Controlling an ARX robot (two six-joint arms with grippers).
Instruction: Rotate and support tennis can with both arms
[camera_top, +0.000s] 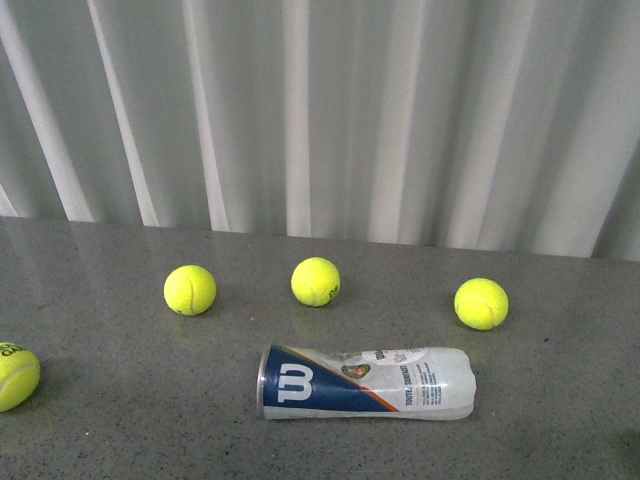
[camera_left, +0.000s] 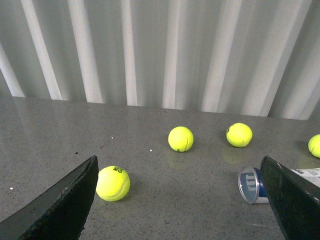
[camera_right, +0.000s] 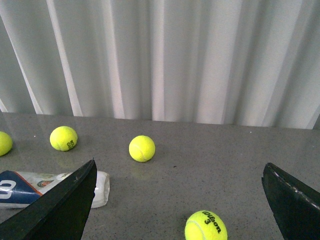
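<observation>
The tennis can (camera_top: 365, 382) lies on its side near the table's front, metal rim to the left and clear end to the right. Neither arm shows in the front view. In the left wrist view my left gripper (camera_left: 180, 172) stands open, and the can's rim end (camera_left: 250, 185) peeks out beside one finger (camera_left: 292, 200). My right gripper (camera_right: 180, 172) is open too, with the can's clear end (camera_right: 100, 187) beside one finger (camera_right: 65, 205). Nothing is held.
Three tennis balls (camera_top: 190, 290) (camera_top: 315, 281) (camera_top: 481, 303) sit in a row behind the can, and another ball (camera_top: 15, 375) lies at the left edge. A Wilson 3 ball (camera_right: 205, 226) lies between the right fingers. A white pleated curtain (camera_top: 320, 110) backs the grey table (camera_top: 120, 430).
</observation>
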